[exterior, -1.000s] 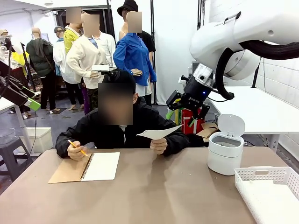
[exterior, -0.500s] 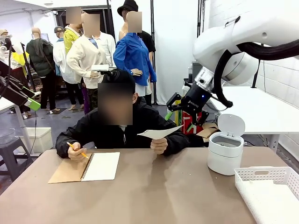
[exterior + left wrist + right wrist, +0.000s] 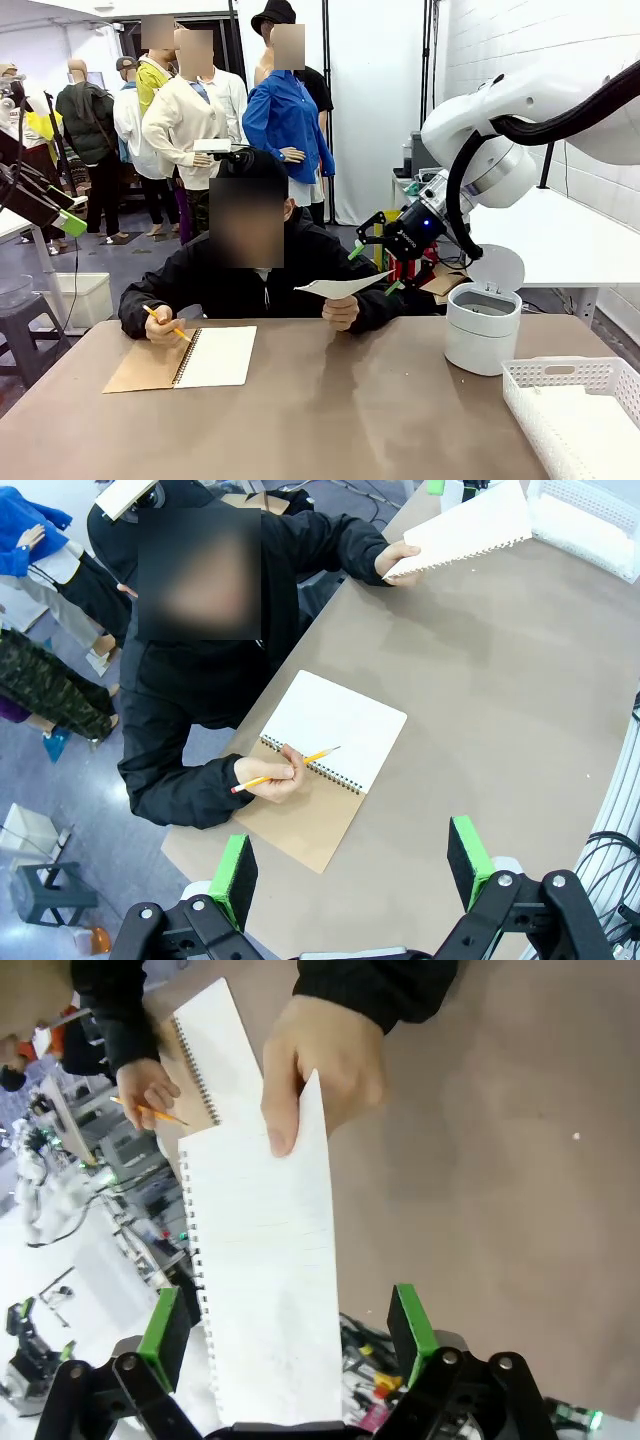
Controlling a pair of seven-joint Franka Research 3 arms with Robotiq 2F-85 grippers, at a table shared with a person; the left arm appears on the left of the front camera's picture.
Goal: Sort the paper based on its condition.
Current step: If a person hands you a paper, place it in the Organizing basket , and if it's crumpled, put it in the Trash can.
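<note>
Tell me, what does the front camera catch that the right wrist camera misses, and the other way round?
Front view: a white lidded bin and a white basket on the table. Right wrist view: the punched holes along the edge of the paper, and the open right gripper with a green pad on either side of the sheet. Both: the person's hand holding the paper, the notebook, the pencil.

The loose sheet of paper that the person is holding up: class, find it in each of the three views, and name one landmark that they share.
Front view: sheet of paper, centre, held in the person's hand.
Left wrist view: top right.
Right wrist view: lower centre, down to the bottom edge.
Shared landmark: the open spiral notebook.
</note>
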